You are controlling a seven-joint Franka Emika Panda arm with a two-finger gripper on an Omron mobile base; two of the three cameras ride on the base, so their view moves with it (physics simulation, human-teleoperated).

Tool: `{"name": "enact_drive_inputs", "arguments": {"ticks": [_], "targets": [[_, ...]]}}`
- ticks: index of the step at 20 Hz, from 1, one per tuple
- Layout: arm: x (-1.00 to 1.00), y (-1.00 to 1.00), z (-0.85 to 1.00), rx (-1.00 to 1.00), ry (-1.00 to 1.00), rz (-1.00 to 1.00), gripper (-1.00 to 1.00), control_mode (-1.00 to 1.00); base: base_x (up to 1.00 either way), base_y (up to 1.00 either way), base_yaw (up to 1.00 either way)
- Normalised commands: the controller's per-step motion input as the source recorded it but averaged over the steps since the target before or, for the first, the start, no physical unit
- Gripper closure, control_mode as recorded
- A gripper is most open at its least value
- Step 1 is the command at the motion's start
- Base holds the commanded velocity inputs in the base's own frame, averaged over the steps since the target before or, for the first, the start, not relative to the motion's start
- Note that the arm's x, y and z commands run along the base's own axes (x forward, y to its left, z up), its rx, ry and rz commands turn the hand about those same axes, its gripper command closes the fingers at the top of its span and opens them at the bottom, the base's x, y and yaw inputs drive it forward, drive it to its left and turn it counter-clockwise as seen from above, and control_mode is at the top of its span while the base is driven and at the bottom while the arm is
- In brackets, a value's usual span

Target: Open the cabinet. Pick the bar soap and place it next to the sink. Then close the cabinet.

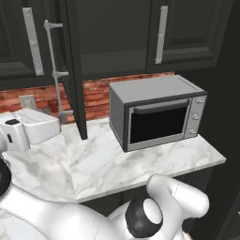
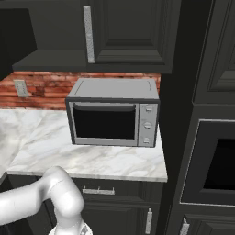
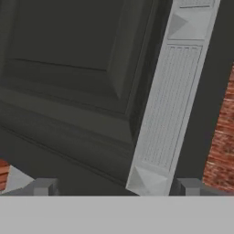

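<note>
brick wall (image 3: 221, 146) right | cabinet (image 3: 68, 77) handle (image 3: 170, 105) between open end effector (image 3: 116, 186) tips

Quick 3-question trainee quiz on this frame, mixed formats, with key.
1. True or false: the gripper is shut on the cabinet handle.
2. What stands on the marble counter? A) a microwave B) a kettle C) a fruit bowl
3. Fill in: the microwave's control panel carries ___ round knobs.

Key: 1. False; the jaws stand open, and in the hand view the handle's lower end lies between the tips. 2. A. 3. three.
</note>
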Motion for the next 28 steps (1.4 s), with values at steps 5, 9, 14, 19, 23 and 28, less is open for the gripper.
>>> {"name": "enact_drive_inputs", "arguments": {"ticks": [5, 9, 14, 19, 23, 28], "targets": [[0.03, -0.46, 0.0, -0.01, 0.0, -0.03, -1.0, -1.0, 0.0, 0.0, 0.0], [0.0, -0.62, 0.0, -0.02, 0.0, 0.0, -1.0, -1.0, 0.0, 0.0, 0.0], [-0.01, -0.75, -0.09, -0.11, 0.0, 0.1, -1.0, -1.0, 0.0, 0.0, 0.0], [0.0, -0.75, -0.09, -0.19, -0.06, 0.19, -1.0, -1.0, 0.0, 0.0, 0.0], [0.0, -0.72, -0.39, -0.2, -0.1, 0.27, -1.0, -1.0, 0.0, 0.0, 0.0], [0.35, -0.63, 0.06, -0.11, -0.07, 0.15, -1.0, -1.0, 0.0, 0.0, 0.0]]}}
